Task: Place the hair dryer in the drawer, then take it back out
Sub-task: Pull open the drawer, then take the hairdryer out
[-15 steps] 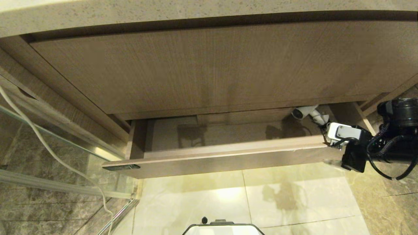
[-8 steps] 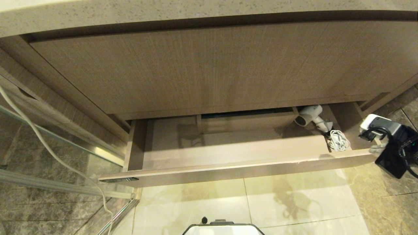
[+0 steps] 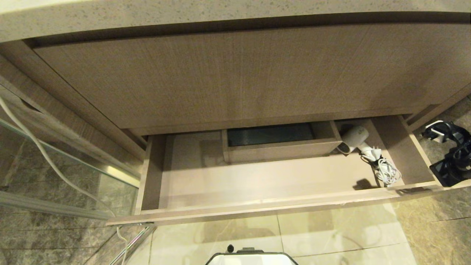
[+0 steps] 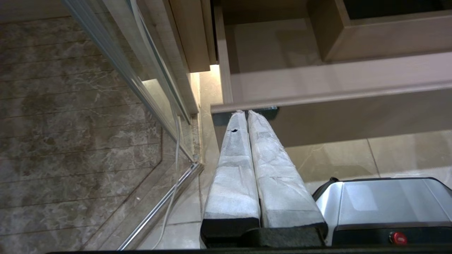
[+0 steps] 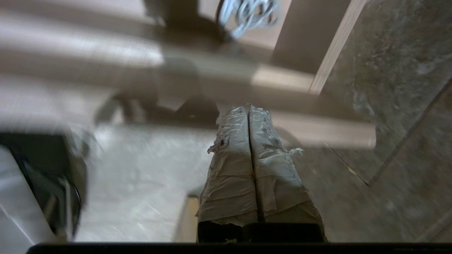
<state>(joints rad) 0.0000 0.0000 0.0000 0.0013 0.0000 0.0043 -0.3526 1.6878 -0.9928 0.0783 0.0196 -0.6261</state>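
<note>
The drawer (image 3: 257, 211) stands pulled far out under the cabinet, with a boxed cut-out (image 3: 279, 147) in its floor. In its right end lies the small white hair dryer (image 3: 355, 137), its bundled white cord (image 3: 386, 171) beside it toward the front. My right arm (image 3: 450, 162) hangs just outside the drawer's right front corner. In the right wrist view my right gripper (image 5: 249, 107) is shut on nothing, pointing at the drawer's front corner (image 5: 317, 130), the cord (image 5: 247, 14) beyond it. My left gripper (image 4: 245, 113) is shut and empty, parked below the drawer's left front end (image 4: 317, 98).
A tall wood-grain front panel (image 3: 235, 73) rises behind the drawer under a stone counter (image 3: 184, 14). A glass door rail and a loose white cable (image 3: 55, 165) run along the left. Pale floor tiles (image 3: 331, 235) lie in front, with my base (image 3: 252, 257) at the lower edge.
The drawer has slid much farther out, uncovering the cut-out, the whole hair dryer and its cord. My right arm has swung from the drawer's front to the right, outside the corner.
</note>
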